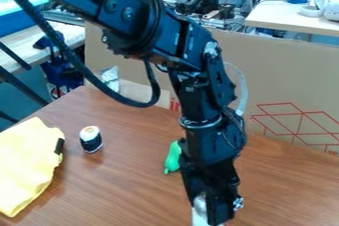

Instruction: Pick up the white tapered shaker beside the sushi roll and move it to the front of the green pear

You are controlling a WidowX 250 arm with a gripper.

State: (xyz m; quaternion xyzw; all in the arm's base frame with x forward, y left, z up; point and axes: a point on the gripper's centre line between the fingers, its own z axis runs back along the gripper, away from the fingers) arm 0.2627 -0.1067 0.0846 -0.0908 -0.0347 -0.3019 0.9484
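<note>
With the green toy (173, 158) taken as the landmark, the gripper (210, 215) is seen in front of it and a little to its right, at the near edge of the view. A pale, silvery-white thing (199, 213) is found right at the gripper, likewise in front of the green toy; its lower part is cut off by the view's edge. Whether the gripper is set wide or narrow, or whether the pale thing is firmly held, cannot be told.

The green toy is partly hidden by the arm (212, 136). A small sushi roll with a white top and a dark body is stood upright to its left, well apart. Farther left, a yellow cloth (27, 165) is laid on the brown table (126, 190). Behind the toy, the table is bordered by a cardboard sheet (291, 81).

As for progress, the pale thing is judged to be the one being handled, and the gripper has been brought to it. Whether it is being picked up or let go cannot be judged. No handling of the sushi roll or cloth is shown.
</note>
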